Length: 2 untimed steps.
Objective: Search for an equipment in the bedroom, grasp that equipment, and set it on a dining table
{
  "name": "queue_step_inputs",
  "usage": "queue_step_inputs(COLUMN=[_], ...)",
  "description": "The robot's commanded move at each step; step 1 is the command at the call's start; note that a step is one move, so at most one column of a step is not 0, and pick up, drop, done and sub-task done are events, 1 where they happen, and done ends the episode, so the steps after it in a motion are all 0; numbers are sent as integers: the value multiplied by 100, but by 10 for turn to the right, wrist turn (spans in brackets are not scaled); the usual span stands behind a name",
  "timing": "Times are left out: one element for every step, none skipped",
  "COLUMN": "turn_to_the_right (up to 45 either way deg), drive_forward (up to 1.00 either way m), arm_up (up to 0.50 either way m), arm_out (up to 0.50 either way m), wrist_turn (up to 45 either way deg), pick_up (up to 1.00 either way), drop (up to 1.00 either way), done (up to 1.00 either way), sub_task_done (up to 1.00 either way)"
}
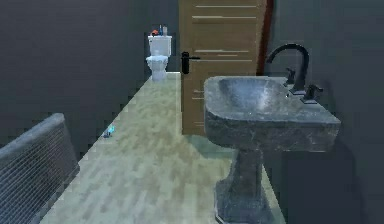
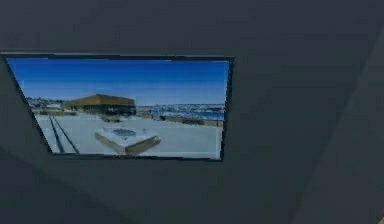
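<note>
Arm pose: cannot tell from either view.
Tool: cannot tell how it stands or what it has hold of.
Equipment: cannot tell where it is; nothing here has a shape I would call by that name.

Forward view, a bathroom:
- Grey mottled stone pedestal sink point(image 1: 268, 125) in the near right. What shows of the basin's inside is bare stone.
- Black curved metal faucet point(image 1: 291, 62) stands on the sink's back rim, against the dark wall.
- Brown wooden door with pale horizontal strips point(image 1: 225, 50) is behind the sink, with a black lever handle point(image 1: 187, 63) on its left edge.
- White ceramic toilet point(image 1: 159, 58) stands at the far end of the room, left of the door. Small red and dark items point(image 1: 160, 32) sit on its tank, too small to identify.
- Pale wood-plank floor point(image 1: 150, 165) runs from the foreground to the toilet.
- Small light-blue object point(image 1: 109, 131) lies on the floor by the left wall; its shape is unclear.
- Grey ribbed panel-like object point(image 1: 35, 165) is in the lower left corner. I cannot tell whether it is a container.

Arm side view:
- Dark-framed wall picture of blue sky, a low building and a pale plaza point(image 2: 125, 105) hangs on a dark grey wall point(image 2: 300, 150).
</note>
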Motion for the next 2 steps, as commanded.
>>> queue_step_inputs(turn_to_the_right=[0,-390], drive_forward=[45,0], arm_up=[0,0], arm_out=[0,0], wrist_turn=[0,0], pick_up=[0,0], drop=[0,0], done=[0,0], sub_task_done=[0,0])
